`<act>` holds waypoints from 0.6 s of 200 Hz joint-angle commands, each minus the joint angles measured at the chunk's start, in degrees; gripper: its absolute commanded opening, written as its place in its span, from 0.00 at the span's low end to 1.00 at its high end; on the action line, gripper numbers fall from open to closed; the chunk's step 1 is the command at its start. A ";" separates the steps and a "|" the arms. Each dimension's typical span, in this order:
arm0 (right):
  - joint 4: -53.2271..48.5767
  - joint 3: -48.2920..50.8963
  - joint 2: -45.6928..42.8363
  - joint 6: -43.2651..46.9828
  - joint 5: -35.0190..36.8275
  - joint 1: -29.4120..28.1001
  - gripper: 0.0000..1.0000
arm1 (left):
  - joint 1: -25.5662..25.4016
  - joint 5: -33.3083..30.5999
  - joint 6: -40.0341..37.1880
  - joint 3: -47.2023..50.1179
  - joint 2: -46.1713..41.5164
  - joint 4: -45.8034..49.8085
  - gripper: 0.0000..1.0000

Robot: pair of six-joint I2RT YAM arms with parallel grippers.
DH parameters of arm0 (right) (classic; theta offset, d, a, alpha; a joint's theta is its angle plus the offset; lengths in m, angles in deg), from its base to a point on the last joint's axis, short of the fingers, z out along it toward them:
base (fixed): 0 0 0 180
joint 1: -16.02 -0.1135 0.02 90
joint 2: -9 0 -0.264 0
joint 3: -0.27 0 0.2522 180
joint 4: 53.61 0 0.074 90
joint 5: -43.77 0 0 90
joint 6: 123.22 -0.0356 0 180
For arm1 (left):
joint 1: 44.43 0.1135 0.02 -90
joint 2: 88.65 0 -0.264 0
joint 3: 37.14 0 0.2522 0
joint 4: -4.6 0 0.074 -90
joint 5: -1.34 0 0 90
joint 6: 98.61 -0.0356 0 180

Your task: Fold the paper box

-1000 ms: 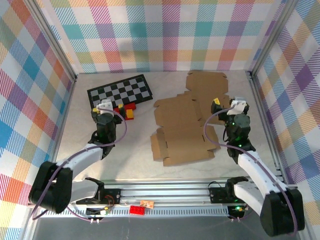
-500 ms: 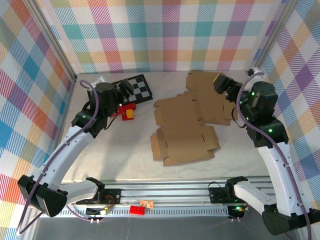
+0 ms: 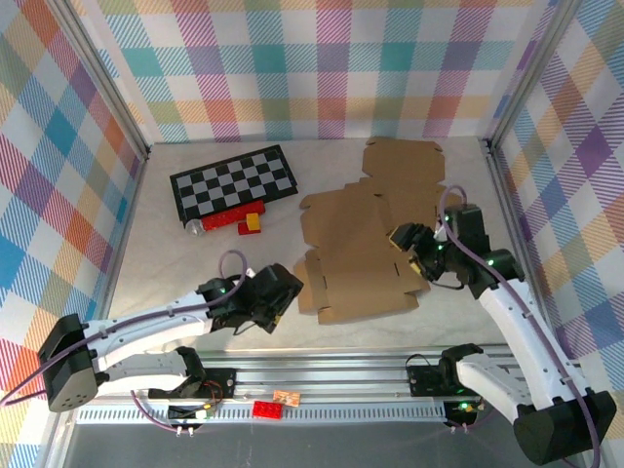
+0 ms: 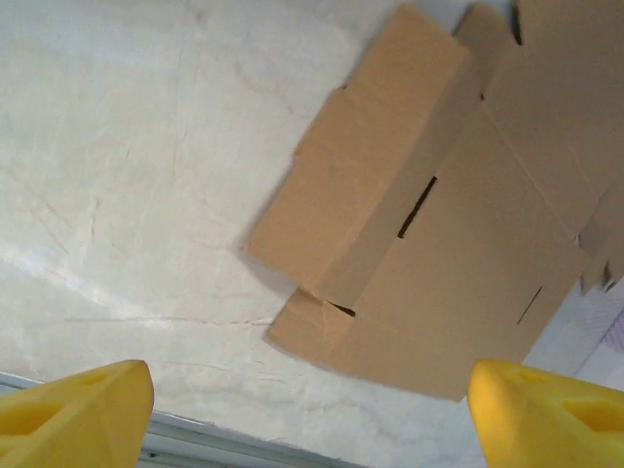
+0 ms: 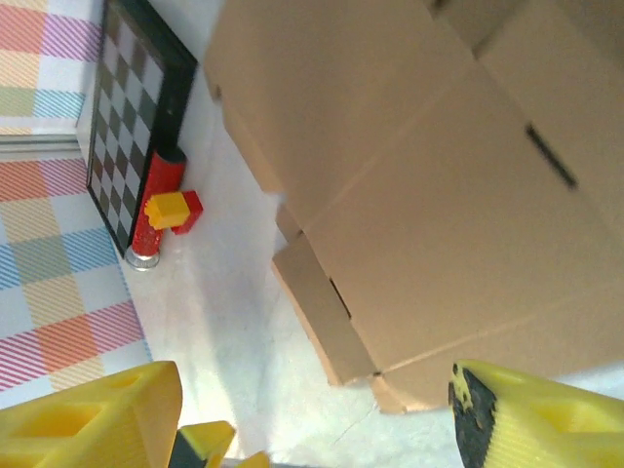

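Two end effectors (image 3: pixel 285 291) (image 3: pixel 405 240) flank the flat paper box (image 3: pixel 356 278).

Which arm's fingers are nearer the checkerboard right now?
Left. The left fingers are on the checkerboard's near side, by the cardboard's left edge. The right fingers are farther off, over the cardboard's right edge.

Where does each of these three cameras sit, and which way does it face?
Top external: fixed above and behind the robot, looking down on the table; the left hand and right hand show.
Left wrist: on the left wrist, facing the flat brown cardboard box blank; its yellow fingertips frame the bottom.
Right wrist: on the right wrist, facing that cardboard and the black-and-white checkerboard; yellow fingertips below.
Shared: all three see the cardboard.
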 commanded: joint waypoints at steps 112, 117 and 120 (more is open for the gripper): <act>9.81 29.32 -18.41 -29.05 -3.55 -7.19 0.66 | -2.06 -5.62 10.14 0.19 6.50 -7.20 0.66; 10.79 30.17 -18.37 -29.85 -2.55 -8.29 0.66 | 0.20 -4.50 6.44 -0.71 6.17 -5.58 0.66; 11.34 30.51 -18.24 -30.25 -2.02 -8.79 0.66 | 1.38 -3.75 4.43 -1.56 6.13 -4.38 0.66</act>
